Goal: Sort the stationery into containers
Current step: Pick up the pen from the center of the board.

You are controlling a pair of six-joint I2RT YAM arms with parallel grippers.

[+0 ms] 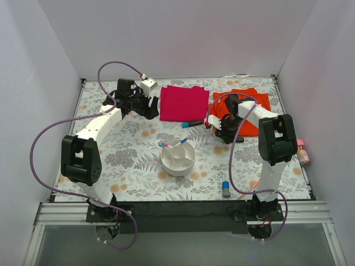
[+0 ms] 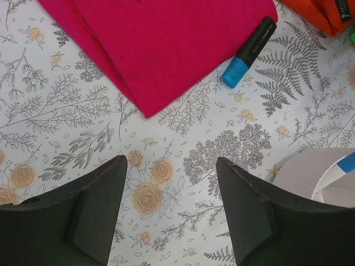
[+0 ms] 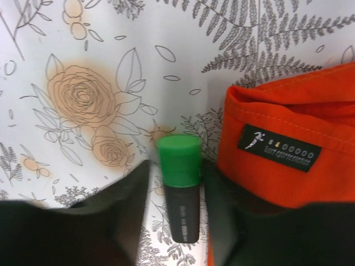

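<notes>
Three markers (image 1: 164, 144) sit in the white organizer (image 1: 176, 169); beyond it the right gripper (image 3: 177, 177) straddles a green-capped marker (image 3: 178, 158) (pinch unclear), left gripper (image 2: 170, 166) spread empty; blue-capped marker (image 2: 250, 49), grey-blue cylinder (image 1: 226, 189) lie outside it

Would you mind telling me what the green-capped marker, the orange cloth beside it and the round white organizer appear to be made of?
The green-capped marker looks like hard plastic: a smooth, matte green cap on a dark barrel. The orange cloth appears to be woven fabric, matte, with a stitched hem and a sewn-on label. The white organizer seems to be moulded plastic, with thin, smooth dividers.
</notes>
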